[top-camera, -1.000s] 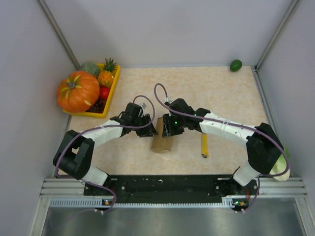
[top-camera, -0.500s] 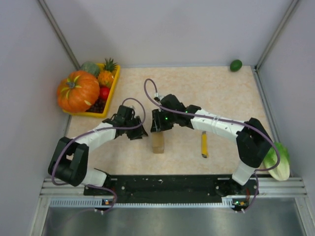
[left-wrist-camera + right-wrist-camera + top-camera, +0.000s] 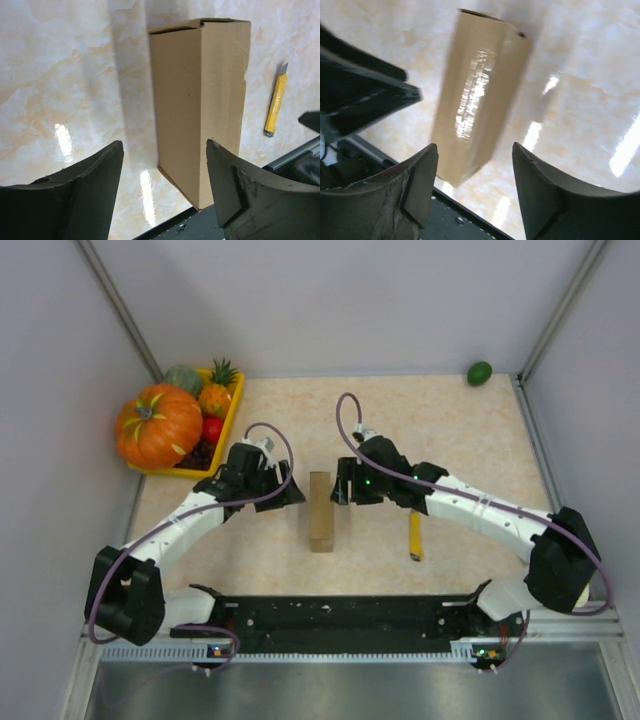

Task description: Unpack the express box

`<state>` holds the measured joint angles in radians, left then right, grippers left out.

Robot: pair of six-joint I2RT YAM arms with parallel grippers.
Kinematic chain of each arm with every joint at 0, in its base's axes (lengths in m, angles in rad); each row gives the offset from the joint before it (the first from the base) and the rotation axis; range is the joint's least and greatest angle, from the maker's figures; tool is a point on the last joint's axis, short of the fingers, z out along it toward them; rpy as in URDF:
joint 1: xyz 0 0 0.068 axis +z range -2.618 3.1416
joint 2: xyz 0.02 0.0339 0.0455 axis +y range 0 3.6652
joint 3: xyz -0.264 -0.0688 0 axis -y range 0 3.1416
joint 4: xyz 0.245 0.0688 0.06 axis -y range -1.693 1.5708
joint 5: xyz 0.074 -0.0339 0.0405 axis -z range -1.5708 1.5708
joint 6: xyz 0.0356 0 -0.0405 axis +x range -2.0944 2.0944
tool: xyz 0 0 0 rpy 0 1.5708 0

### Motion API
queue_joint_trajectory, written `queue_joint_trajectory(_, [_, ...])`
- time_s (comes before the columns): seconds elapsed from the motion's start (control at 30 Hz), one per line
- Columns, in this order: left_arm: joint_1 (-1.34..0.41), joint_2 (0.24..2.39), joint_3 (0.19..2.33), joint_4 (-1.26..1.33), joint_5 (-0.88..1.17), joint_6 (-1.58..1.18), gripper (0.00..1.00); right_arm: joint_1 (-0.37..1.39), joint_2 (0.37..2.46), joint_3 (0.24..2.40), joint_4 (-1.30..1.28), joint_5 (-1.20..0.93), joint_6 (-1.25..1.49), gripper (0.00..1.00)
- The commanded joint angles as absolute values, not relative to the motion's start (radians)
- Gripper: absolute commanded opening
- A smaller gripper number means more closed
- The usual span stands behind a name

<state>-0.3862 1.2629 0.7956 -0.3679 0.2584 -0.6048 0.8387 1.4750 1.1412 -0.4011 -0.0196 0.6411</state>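
The express box (image 3: pixel 321 511) is a small brown oblong cardboard box lying on the marbled table between my two grippers. It shows closed in the left wrist view (image 3: pixel 200 105) and, with shiny tape along its top, in the right wrist view (image 3: pixel 477 95). My left gripper (image 3: pixel 286 492) is open just left of the box, apart from it. My right gripper (image 3: pixel 342 483) is open just right of the box's far end, apart from it. A yellow utility knife (image 3: pixel 414 535) lies to the right of the box.
A yellow fruit tray (image 3: pixel 226 430) with a pumpkin (image 3: pixel 158 426) and other fruit stands at the back left. A green avocado (image 3: pixel 479 372) lies at the back right corner. A cabbage (image 3: pixel 575 575) lies by the right arm's base. The black base rail (image 3: pixel 340 615) runs along the near edge.
Both grippers have let go of the box and pulled apart, left to the left, right to the right and back. The box now lies flat and straight on the table.
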Motion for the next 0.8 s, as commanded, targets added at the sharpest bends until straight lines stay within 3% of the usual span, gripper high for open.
queue_joint_trajectory(0.0, [-0.411, 1.236, 0.831, -0.335, 0.33, -0.531, 0.76, 0.793, 1.376, 1.025, -0.433, 0.104, 0.713, 0.64])
queue_joint_trajectory(0.13, [-0.465, 1.232, 0.848, -0.313, 0.322, -0.486, 0.85, 0.784, 1.333, 0.954, -0.437, 0.132, 0.747, 0.77])
queue_joint_trajectory(0.23, [-0.512, 1.259, 0.873, -0.311, 0.304, -0.466, 0.89, 0.779, 1.316, 0.922, -0.442, 0.152, 0.756, 0.8])
queue_joint_trajectory(0.57, [-0.61, 1.475, 1.089, -0.52, 0.204, -0.408, 0.91, 0.747, 1.31, 0.871, -0.446, 0.17, 0.773, 0.8])
queue_joint_trajectory(0.77, [-0.627, 1.586, 1.169, -0.617, 0.152, -0.42, 0.86, 0.733, 1.31, 0.859, -0.442, 0.175, 0.769, 0.8])
